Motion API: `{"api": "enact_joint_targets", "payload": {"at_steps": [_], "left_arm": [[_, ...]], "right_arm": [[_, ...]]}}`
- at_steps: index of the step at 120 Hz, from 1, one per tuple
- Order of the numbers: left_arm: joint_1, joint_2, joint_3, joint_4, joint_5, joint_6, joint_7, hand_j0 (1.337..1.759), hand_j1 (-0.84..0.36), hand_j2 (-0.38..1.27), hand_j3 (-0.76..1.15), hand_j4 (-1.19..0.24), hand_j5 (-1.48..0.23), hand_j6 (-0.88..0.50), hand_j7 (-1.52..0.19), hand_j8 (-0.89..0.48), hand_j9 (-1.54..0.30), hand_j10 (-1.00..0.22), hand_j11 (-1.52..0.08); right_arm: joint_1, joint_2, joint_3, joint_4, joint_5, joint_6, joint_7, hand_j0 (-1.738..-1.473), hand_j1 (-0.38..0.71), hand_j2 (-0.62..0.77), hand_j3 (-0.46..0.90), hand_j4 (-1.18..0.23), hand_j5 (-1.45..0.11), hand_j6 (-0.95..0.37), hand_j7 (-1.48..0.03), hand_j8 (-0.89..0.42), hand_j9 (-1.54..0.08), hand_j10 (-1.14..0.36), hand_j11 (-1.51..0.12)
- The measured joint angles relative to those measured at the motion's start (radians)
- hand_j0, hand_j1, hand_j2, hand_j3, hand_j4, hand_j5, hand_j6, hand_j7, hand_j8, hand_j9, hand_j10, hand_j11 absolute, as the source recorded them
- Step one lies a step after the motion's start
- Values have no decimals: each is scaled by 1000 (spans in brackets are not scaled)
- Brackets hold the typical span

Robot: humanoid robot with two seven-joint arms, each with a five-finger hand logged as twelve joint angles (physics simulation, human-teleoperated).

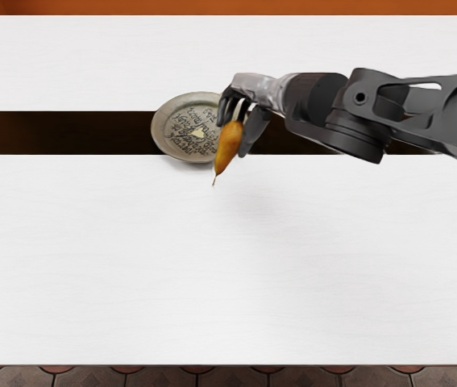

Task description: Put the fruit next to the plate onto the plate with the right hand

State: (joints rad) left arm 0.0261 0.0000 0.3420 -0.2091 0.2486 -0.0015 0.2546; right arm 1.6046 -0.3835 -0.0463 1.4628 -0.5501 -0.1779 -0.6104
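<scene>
Holding an orange-brown fruit (227, 145) in curled fingers, my right hand (244, 101) hangs at the right rim of the plate (162, 122); plate markings unreadable.

This looks like a simulated home dining or kitchen setting: a plain white tabletop (228, 266) fills the view from centre to 6 o'clock, with reddish-brown floor tiles (228, 376) along its edge at 6 o'clock. A patterned grey plate (160, 129) sits toward 11 o'clock over a dark gap (51, 133). Beyond the gap, a second white surface (91, 60) and an orange-brown strip (212, 6) lie at 12 o'clock.
</scene>
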Motion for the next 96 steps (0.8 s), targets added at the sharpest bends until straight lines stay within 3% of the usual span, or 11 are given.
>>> {"api": "enact_joint_targets", "payload": {"at_steps": [96], "left_arm": [[-25,0,1,0,0,0,0,1658,349,0,0,0,0,0,0,0,0,0,0]], "right_arm": [[90,223,-22,-375,70,99,0,-1652,225,218,0,-783,-1061,-501,-1036,-468,-1059,-783,-1061]]}}
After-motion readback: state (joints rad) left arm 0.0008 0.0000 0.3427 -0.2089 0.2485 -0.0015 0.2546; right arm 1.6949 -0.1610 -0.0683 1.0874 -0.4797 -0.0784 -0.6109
